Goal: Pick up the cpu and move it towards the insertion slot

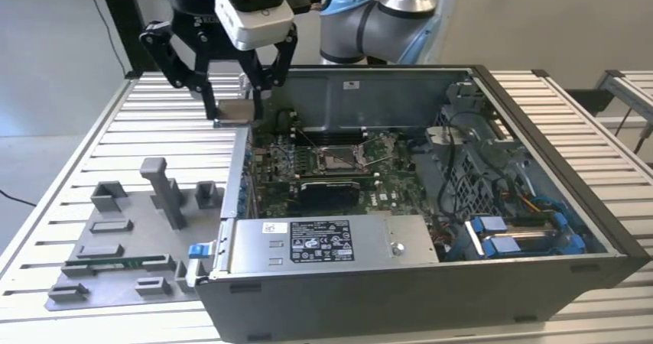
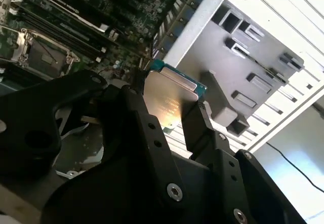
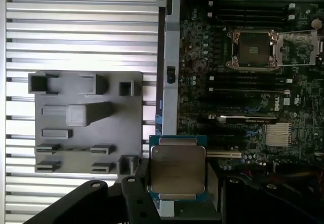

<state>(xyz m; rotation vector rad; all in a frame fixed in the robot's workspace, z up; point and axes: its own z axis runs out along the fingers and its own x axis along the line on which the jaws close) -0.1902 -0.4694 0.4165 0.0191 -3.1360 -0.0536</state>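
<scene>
A: Fixture plate (image 1: 122, 267), grey, sits near the exterior view's left front corner of the slatted bench (image 1: 72, 137). Upright post and small blocks on it, plus a thin green memory stick (image 1: 118, 264) lying in one of its holders.

B: Gripper?

A: gripper (image 1: 234, 113) hangs above the bench, just outside the rear left corner of the open computer case (image 1: 429, 290). Fingers clamped on the cpu (image 1: 235, 111), one on each side edge.

B: Confirmed elsewhere?

A: Yes. First wrist view has the cpu (image 3: 177, 168) held flat, silver top face up, green rim visible. Second wrist view shows its (image 2: 169, 100) tan underside between the black fingers (image 2: 197, 127).

B: Is it touching anything?

A: No, it's lifted clear of the bench and apart from the case wall.

B: Slot?

A: insertion slot (image 1: 339, 157) is further to the exterior view's right, inside the case on the motherboard (image 1: 393, 195), silver frame open, brownish centre exposed. Also in the first wrist view (image 3: 251, 49). The cpu is well apart from it, with the case wall between.
</scene>
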